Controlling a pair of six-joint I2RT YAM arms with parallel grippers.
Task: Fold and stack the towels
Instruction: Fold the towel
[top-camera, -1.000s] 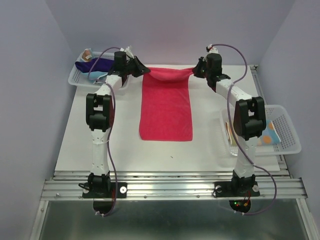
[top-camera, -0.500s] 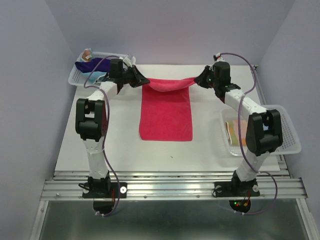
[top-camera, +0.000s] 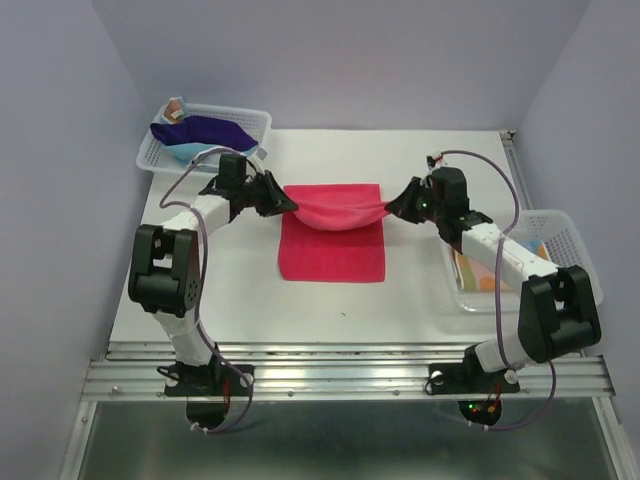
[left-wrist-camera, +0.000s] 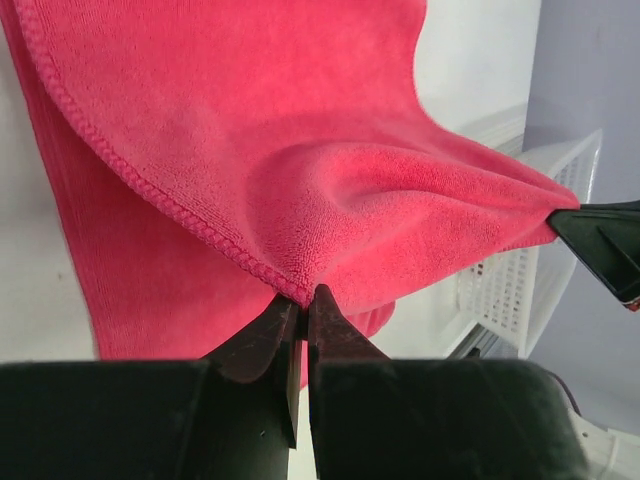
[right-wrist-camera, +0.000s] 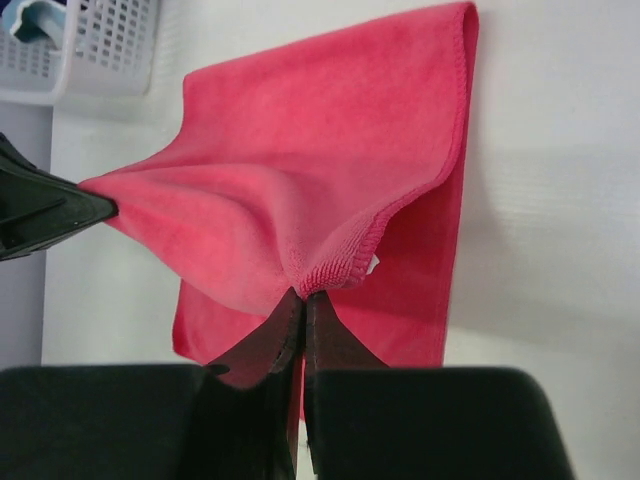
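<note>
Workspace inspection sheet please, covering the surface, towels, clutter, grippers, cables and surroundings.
Surface: white table, no spills seen.
Job's things: pink towel partly folded, far edge lifted; navy towel and light blue towel in far-left basket; patterned towel in right basket.
Clutter: nothing seen.
Grippers: left gripper and right gripper each shut on a pink towel corner.
Cables: purple cables loop along both arms.
Surroundings: lavender walls, near metal rail.
</note>
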